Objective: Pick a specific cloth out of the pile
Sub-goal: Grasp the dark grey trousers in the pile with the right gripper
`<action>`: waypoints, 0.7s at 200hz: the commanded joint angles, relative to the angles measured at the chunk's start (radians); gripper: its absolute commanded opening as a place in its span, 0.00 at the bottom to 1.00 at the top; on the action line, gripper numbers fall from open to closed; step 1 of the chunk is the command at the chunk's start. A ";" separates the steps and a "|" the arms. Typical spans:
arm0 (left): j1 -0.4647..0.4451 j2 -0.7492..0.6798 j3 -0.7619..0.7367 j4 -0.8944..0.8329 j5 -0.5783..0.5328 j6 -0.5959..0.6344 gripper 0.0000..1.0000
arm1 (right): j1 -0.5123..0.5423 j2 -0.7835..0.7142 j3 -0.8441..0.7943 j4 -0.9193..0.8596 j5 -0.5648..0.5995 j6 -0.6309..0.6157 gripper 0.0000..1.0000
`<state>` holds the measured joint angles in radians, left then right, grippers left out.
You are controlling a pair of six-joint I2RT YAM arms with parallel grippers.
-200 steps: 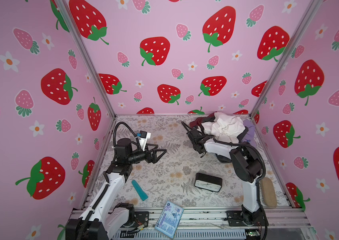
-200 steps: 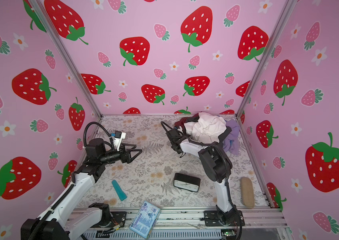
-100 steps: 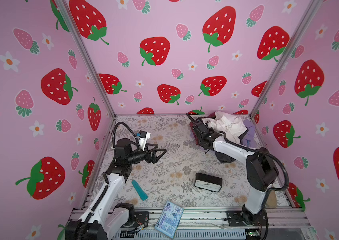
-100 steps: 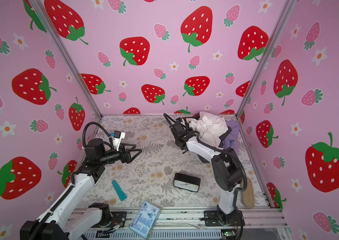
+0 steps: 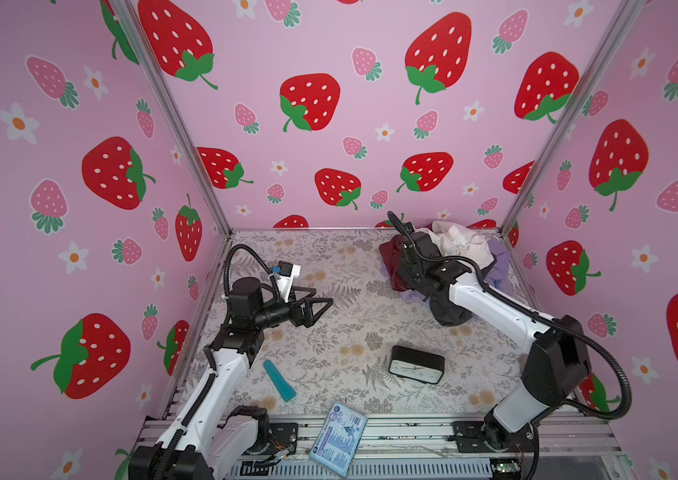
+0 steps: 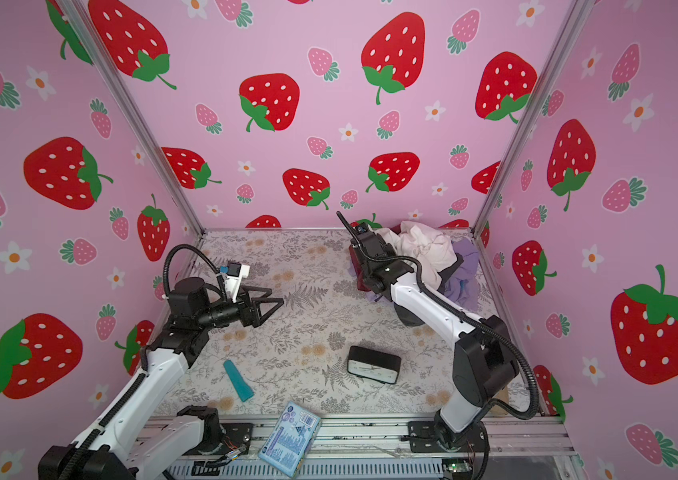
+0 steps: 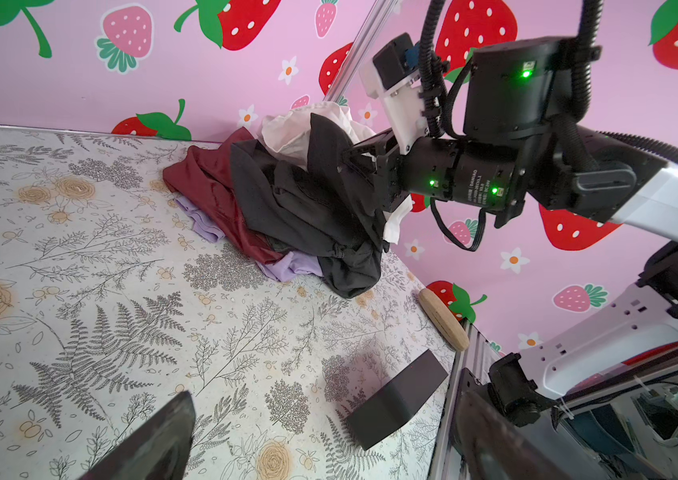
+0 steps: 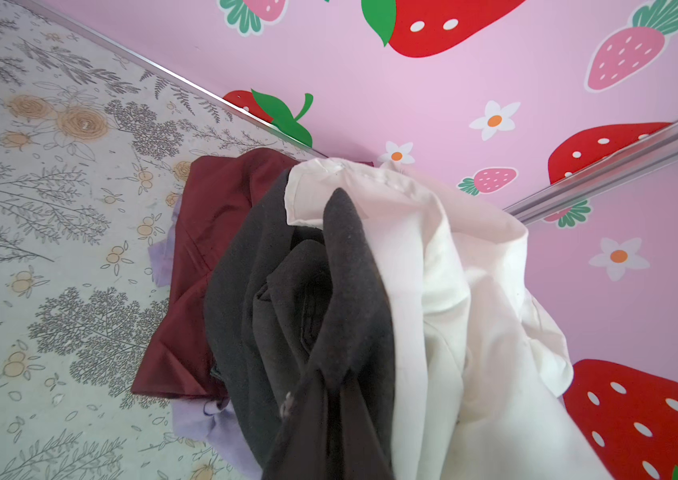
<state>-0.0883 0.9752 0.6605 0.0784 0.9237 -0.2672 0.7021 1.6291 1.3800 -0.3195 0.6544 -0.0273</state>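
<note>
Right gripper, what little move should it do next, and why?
Probably lift slowly and pull back: the right gripper looks shut on the charcoal garment, but the white shirt drapes against it and most of it lies in the pile.

The left arm (image 5: 221, 374) and right arm (image 5: 495, 303) both pair white link shells with black joint housings. A ribbed black cable hose (image 5: 242, 249) runs along each. The left claw (image 5: 323, 302) has black triangular fingers, with a white camera bracket (image 5: 287, 274) beside it. Small green lights (image 7: 432, 183) dot the right arm's black wrist, which carries white lettering.
</note>
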 commanded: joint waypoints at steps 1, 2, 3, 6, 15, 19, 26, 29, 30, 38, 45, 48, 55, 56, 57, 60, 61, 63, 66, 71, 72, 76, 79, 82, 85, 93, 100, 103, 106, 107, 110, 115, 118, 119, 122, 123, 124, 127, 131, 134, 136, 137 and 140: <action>-0.005 -0.005 -0.010 0.019 0.004 -0.005 0.99 | 0.005 -0.060 0.016 0.010 -0.058 -0.043 0.00; -0.005 -0.005 -0.011 0.019 0.004 -0.006 0.99 | 0.005 -0.061 0.016 0.010 -0.059 -0.043 0.00; -0.005 -0.004 -0.011 0.020 0.004 -0.006 0.99 | 0.005 -0.063 0.016 0.010 -0.061 -0.044 0.00; -0.005 -0.004 -0.012 0.021 0.003 -0.006 0.99 | 0.005 -0.067 0.016 0.010 -0.065 -0.045 0.00; -0.005 -0.002 -0.010 0.021 0.002 -0.005 0.99 | 0.004 -0.080 0.019 0.012 -0.078 -0.050 0.00; -0.005 -0.003 -0.011 0.021 0.002 -0.005 0.99 | 0.004 -0.086 0.019 0.013 -0.085 -0.053 0.00; -0.005 0.000 -0.010 0.021 0.001 -0.007 0.99 | 0.005 -0.095 0.022 0.013 -0.096 -0.055 0.00; -0.005 0.000 -0.009 0.021 0.003 -0.007 0.99 | 0.005 -0.098 0.025 0.013 -0.099 -0.056 0.00; -0.005 0.001 -0.009 0.021 0.003 -0.006 0.99 | 0.005 -0.099 0.025 0.013 -0.101 -0.057 0.00; -0.004 0.002 -0.008 0.020 0.003 -0.007 0.99 | 0.005 -0.109 0.030 0.009 -0.114 -0.061 0.00; -0.005 0.003 -0.009 0.020 0.003 -0.007 0.99 | 0.005 -0.116 0.037 0.005 -0.123 -0.063 0.00; -0.005 0.003 -0.009 0.020 0.003 -0.007 0.99 | 0.005 -0.120 0.040 0.003 -0.129 -0.063 0.00; -0.005 0.003 -0.008 0.021 0.003 -0.006 0.99 | 0.005 -0.129 0.046 -0.001 -0.140 -0.064 0.00; -0.005 0.003 -0.008 0.020 0.003 -0.006 0.99 | 0.005 -0.131 0.047 -0.002 -0.142 -0.065 0.00; -0.004 0.003 -0.008 0.021 0.004 -0.006 0.99 | 0.005 -0.132 0.048 -0.002 -0.145 -0.065 0.00; -0.005 0.003 -0.007 0.020 0.003 -0.005 0.99 | 0.005 -0.136 0.049 -0.003 -0.152 -0.065 0.00; -0.005 0.003 -0.007 0.021 0.003 -0.005 0.99 | 0.005 -0.138 0.050 -0.004 -0.153 -0.065 0.00; -0.005 0.003 -0.007 0.021 0.003 -0.005 0.99 | 0.005 -0.141 0.051 -0.004 -0.156 -0.064 0.00; -0.005 0.003 -0.008 0.021 0.003 -0.006 0.99 | 0.004 -0.145 0.053 -0.005 -0.163 -0.064 0.00; -0.004 0.003 -0.007 0.020 0.003 -0.006 0.99 | 0.005 -0.153 0.056 -0.006 -0.172 -0.065 0.00; -0.005 0.003 -0.007 0.020 0.003 -0.005 0.99 | 0.005 -0.154 0.057 -0.006 -0.175 -0.065 0.00; -0.004 0.003 -0.006 0.020 0.003 -0.005 0.99 | 0.005 -0.160 0.059 -0.006 -0.182 -0.066 0.00; -0.005 0.003 -0.006 0.020 0.003 -0.005 0.99 | 0.005 -0.165 0.060 -0.005 -0.187 -0.066 0.00; -0.004 0.003 -0.006 0.020 0.003 -0.006 0.99 | 0.006 -0.169 0.062 -0.006 -0.190 -0.067 0.00; -0.005 0.003 -0.006 0.021 0.003 -0.006 0.99 | 0.007 -0.173 0.062 -0.006 -0.196 -0.066 0.00; -0.005 0.003 -0.006 0.020 0.003 -0.004 0.99 | 0.008 -0.183 0.066 -0.006 -0.208 -0.065 0.00; -0.004 0.005 -0.004 0.021 0.004 -0.005 0.99 | 0.009 -0.192 0.070 -0.005 -0.211 -0.061 0.00; -0.005 0.006 -0.004 0.021 0.004 -0.005 0.99 | 0.010 -0.195 0.072 -0.004 -0.210 -0.058 0.00; -0.005 0.006 -0.005 0.020 0.005 -0.004 0.99 | 0.010 -0.197 0.073 -0.003 -0.210 -0.056 0.00; -0.005 0.006 -0.004 0.021 0.005 -0.005 0.99 | 0.010 -0.197 0.074 -0.003 -0.210 -0.056 0.00; -0.005 0.007 -0.004 0.021 0.004 -0.004 0.99 | 0.012 -0.200 0.075 -0.003 -0.212 -0.056 0.00; -0.005 0.008 -0.004 0.022 0.004 -0.005 0.99 | 0.014 -0.204 0.078 -0.003 -0.217 -0.058 0.00; -0.005 0.008 -0.004 0.023 0.004 -0.005 0.99 | 0.014 -0.206 0.081 -0.002 -0.219 -0.060 0.00; -0.005 0.008 -0.004 0.024 0.004 -0.005 0.99 | 0.015 -0.206 0.081 -0.001 -0.219 -0.060 0.00; -0.005 0.010 -0.004 0.024 0.004 -0.006 0.99 | 0.017 -0.209 0.083 0.000 -0.219 -0.061 0.00; -0.005 0.010 -0.004 0.025 0.004 -0.007 0.99 | 0.016 -0.210 0.084 0.000 -0.219 -0.062 0.00; -0.004 0.011 -0.004 0.025 0.004 -0.007 0.99 | 0.018 -0.210 0.085 0.000 -0.218 -0.062 0.00; -0.005 0.012 -0.004 0.026 0.005 -0.007 0.99 | 0.019 -0.211 0.086 0.001 -0.218 -0.063 0.00; -0.005 0.014 -0.003 0.027 0.004 -0.007 0.99 | 0.019 -0.212 0.089 0.003 -0.217 -0.066 0.00; -0.005 0.014 -0.002 0.028 0.004 -0.009 0.99 | 0.020 -0.214 0.091 0.005 -0.218 -0.069 0.00; -0.005 0.015 -0.002 0.028 0.006 -0.008 0.99 | 0.021 -0.213 0.092 0.006 -0.217 -0.070 0.00; -0.005 0.016 -0.002 0.029 0.007 -0.008 0.99 | 0.022 -0.213 0.093 0.007 -0.218 -0.070 0.00; -0.005 0.016 -0.002 0.028 0.006 -0.010 0.99 | 0.022 -0.214 0.095 0.007 -0.218 -0.071 0.00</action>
<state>-0.0898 0.9844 0.6601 0.0792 0.9237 -0.2676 0.7090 1.4494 1.4261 -0.3527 0.4652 -0.0772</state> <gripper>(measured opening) 0.992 0.069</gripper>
